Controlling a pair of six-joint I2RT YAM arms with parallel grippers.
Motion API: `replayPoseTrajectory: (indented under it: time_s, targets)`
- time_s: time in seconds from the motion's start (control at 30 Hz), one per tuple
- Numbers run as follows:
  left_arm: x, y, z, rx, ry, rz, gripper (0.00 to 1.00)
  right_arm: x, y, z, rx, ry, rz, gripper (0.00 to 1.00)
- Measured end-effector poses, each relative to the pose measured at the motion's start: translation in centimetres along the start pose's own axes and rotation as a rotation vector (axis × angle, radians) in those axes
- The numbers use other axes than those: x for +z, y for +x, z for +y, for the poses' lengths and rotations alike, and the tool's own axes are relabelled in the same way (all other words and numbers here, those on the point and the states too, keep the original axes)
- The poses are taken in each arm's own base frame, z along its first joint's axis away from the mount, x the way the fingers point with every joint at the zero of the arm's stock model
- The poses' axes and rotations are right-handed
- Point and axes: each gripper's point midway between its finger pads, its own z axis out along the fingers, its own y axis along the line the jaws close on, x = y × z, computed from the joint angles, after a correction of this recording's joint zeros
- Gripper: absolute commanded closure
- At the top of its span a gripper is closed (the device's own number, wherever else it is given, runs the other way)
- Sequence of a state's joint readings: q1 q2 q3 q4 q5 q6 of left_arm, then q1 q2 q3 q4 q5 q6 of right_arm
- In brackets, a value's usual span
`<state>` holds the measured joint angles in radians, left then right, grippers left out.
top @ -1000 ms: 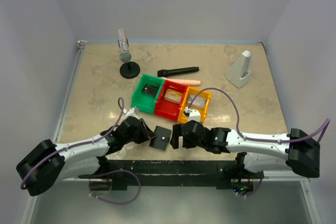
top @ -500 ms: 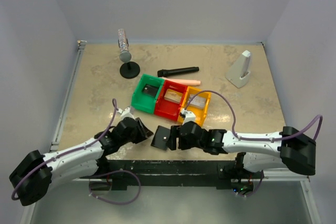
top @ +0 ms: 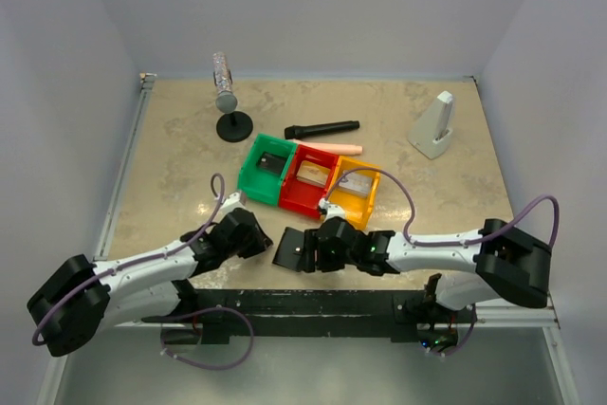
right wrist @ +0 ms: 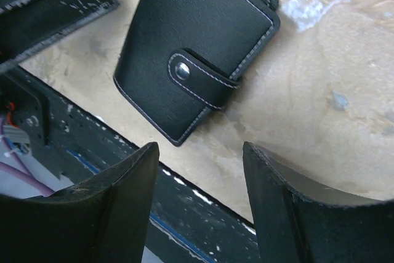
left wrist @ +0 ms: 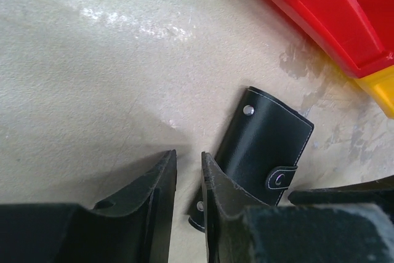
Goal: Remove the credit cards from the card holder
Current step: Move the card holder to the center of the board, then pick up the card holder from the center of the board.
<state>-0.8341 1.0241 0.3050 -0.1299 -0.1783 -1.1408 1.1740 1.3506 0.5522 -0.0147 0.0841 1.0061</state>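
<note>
The card holder (top: 290,248) is a black stitched wallet lying flat near the table's front edge, its tab snapped shut. Any credit cards are hidden inside. In the left wrist view, the card holder (left wrist: 266,143) lies just right of my left gripper (left wrist: 189,155), whose jaws stand a narrow gap apart over bare table. One corner of the holder is hidden behind the right finger. In the right wrist view, the card holder (right wrist: 194,53) lies just ahead of my right gripper (right wrist: 200,149), which is open and holds nothing. From above, the left gripper (top: 262,241) and right gripper (top: 315,250) flank the holder.
Green (top: 266,170), red (top: 308,180) and orange (top: 353,193) bins stand in a row just behind the holder. Further back are a black stick (top: 322,128), a pink item (top: 332,147), a silver cylinder on a black stand (top: 226,92) and a white wedge (top: 434,125). The table's black front rail (top: 313,303) lies close below.
My right gripper has slid left up to the holder's right edge and its jaws have narrowed. The left gripper has stayed by the holder's left edge, closing slightly.
</note>
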Motion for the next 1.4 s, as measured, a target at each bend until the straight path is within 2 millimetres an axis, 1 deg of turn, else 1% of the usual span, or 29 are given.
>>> replayPoseTrajectory:
  time_s: [0.17, 0.33, 0.53, 0.77, 0.93, 1.1, 1.23, 1.3, 1.33, 1.4]
  targets:
    - [0.5, 0.5, -1.0, 0.0, 0.046, 0.03, 0.76, 0.8, -0.8, 0.7, 0.052, -0.045, 0.001, 0.43]
    - [0.6, 1.3, -1.7, 0.002, 0.097, 0.053, 0.77, 1.3, -1.3, 0.7, 0.092, -0.055, -0.006, 0.44]
    - [0.7, 2.0, -2.3, 0.016, 0.132, 0.068, 0.78, 1.4, -1.2, 0.0, 0.119, -0.055, -0.002, 0.45]
    - [1.0, 2.3, -3.1, 0.019, 0.158, 0.076, 0.79, 0.9, -1.0, -0.6, 0.128, -0.048, -0.005, 0.48]
    - [0.9, 2.5, -3.1, 0.021, 0.159, 0.079, 0.8, 0.8, -0.8, -0.8, 0.131, -0.04, 0.0, 0.51]
    - [0.6, 2.7, -2.6, 0.007, 0.159, 0.078, 0.8, 0.7, -0.5, -1.1, 0.153, -0.041, 0.002, 0.51]
    - [0.4, 2.7, -2.4, -0.003, 0.16, 0.073, 0.8, 0.6, -0.4, -0.9, 0.162, -0.05, 0.008, 0.5]
    - [0.4, 2.7, -2.4, -0.003, 0.158, 0.073, 0.8, 0.6, -0.2, -0.8, 0.162, -0.056, 0.021, 0.51]
    - [0.4, 2.7, -2.4, -0.004, 0.157, 0.074, 0.8, 0.6, -0.1, -0.8, 0.163, -0.058, 0.025, 0.54]
    - [0.3, 2.8, -2.3, -0.008, 0.156, 0.073, 0.8, 0.6, 0.1, -0.7, 0.165, -0.063, 0.036, 0.56]
